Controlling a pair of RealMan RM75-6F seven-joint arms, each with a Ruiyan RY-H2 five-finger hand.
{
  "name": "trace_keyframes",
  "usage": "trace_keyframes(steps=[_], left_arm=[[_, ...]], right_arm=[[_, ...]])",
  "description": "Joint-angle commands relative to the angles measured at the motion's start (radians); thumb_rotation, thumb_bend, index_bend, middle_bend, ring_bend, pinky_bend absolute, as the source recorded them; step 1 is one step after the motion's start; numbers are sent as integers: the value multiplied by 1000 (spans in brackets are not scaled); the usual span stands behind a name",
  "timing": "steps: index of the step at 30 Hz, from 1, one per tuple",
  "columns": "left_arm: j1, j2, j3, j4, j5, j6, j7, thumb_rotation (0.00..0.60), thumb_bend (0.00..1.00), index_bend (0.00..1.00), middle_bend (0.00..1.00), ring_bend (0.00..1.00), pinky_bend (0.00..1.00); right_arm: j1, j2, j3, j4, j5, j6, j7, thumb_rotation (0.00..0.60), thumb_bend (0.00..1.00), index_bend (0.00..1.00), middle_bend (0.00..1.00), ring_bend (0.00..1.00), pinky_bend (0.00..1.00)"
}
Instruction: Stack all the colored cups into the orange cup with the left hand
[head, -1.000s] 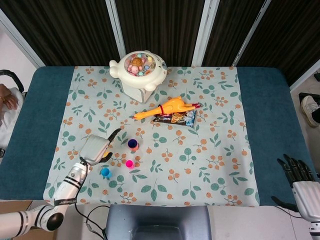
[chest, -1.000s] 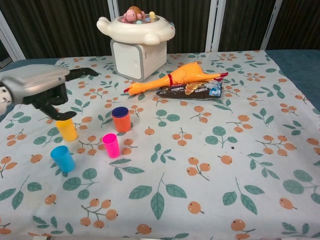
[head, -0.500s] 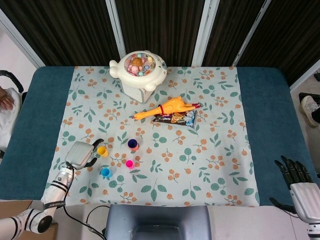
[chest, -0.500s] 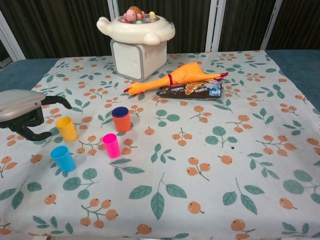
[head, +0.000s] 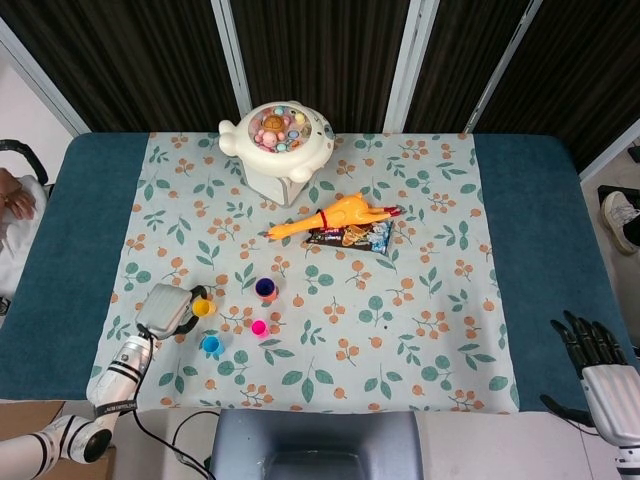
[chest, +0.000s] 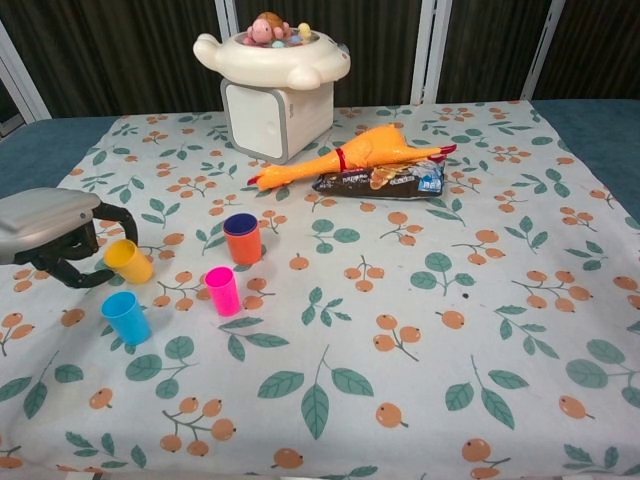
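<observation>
Yellow cup (chest: 128, 260), upright half a second ago, now tilts in the left robot hand (chest: 48, 235), whose fingers curl around it: pickup begun. Four cups: yellow, blue (chest: 125, 317), pink (chest: 222, 290), and orange cup (chest: 242, 237) at the pink cup's 12 o'clock. Right robot hand (head: 605, 375) idles, fingers spread, holding nothing.

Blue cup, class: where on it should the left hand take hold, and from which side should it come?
Grip the blue cup around its side wall just below the rim, coming from the robot's left. It stands upright, mouth up, and that flank looks open; the pink cup stands on its other side. The left hand is already on that side, at the tilted yellow cup.
</observation>
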Motion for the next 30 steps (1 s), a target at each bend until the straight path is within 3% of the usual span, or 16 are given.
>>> trace_keyframes(steps=[1,10,19,27,30], left_arm=[[1,-4,-5,8,4,-4,-5,600,320,496,1000,1000,1000],[8,10,-34,-14,33,22,-59,600,316,563,1000,1000,1000],[-30,89,-146,-173,-3,0,-179,600,319,561,1000,1000,1000],[-73,89,-193,-247,-54,-27,-125,600,319,560,1000,1000,1000],[-111,34,-210,-240,-110,-52,-58,600,319,560,1000,1000,1000]], right_arm=[[0,0,0,0,1,-1,-2,600,212,0,0,0,0],[2,-2,2,-2,5,-5,-5,600,212,0,0,0,0],[3,-5,1,1,7,-11,-13,600,213,0,0,0,0],[9,-9,4,-1,16,-24,-23,600,212,0,0,0,0],[11,-8,3,-4,19,-32,-27,600,213,0,0,0,0]])
